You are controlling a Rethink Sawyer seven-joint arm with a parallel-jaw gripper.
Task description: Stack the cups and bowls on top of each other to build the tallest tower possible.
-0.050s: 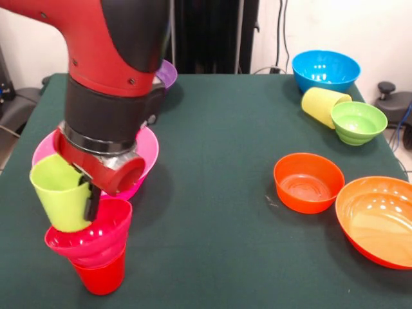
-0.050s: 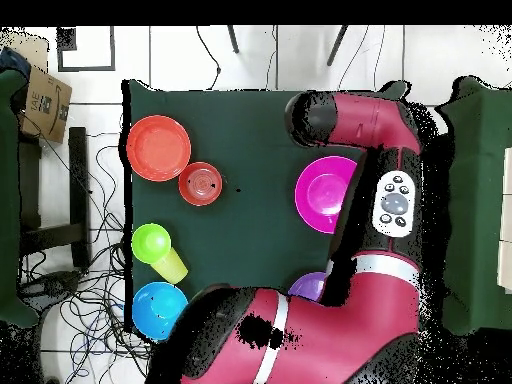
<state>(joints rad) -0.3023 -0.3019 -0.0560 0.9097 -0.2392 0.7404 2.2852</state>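
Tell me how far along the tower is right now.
Done: a small magenta bowl sits on the red cup. In hand: the gripper holds the lime green cup tilted at that bowl's rim. Left: the large pink bowl, purple bowl, blue bowl, yellow cup, green bowl and both orange bowls lie loose.

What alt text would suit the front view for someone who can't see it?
A red robot arm's gripper lowers a lime green cup into a magenta bowl balanced on a red cup. Other bowls lie scattered on the green table.
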